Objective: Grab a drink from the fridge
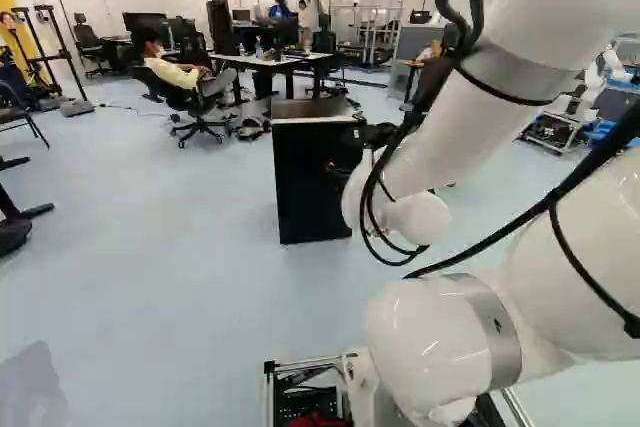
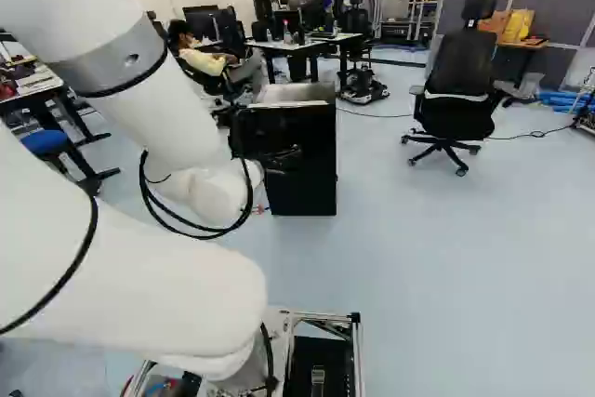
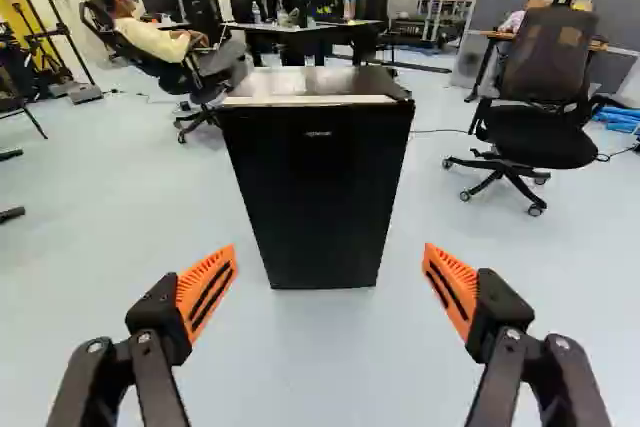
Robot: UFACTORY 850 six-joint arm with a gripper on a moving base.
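The gripper (image 1: pixel 345 155) is a dark shape in front of the fridge in the left base view, partly lost against it. In the wrist view the gripper (image 3: pixel 330 282) stands wide open, its orange pads far apart with nothing between them. Ahead of it is a small black fridge (image 3: pixel 315 187) with a grey top, standing upright on the floor, its door shut. A gap separates the fingers from the door. The fridge (image 2: pixel 311 160) also shows beyond the arm in the right base view. No drink inside can be seen.
A black office chair (image 2: pixel 457 90) stands to the right of the fridge. Behind the fridge are desks (image 3: pixel 300 25) with monitors and another office chair. Another robot (image 1: pixel 590 87) is at the far right of the left base view.
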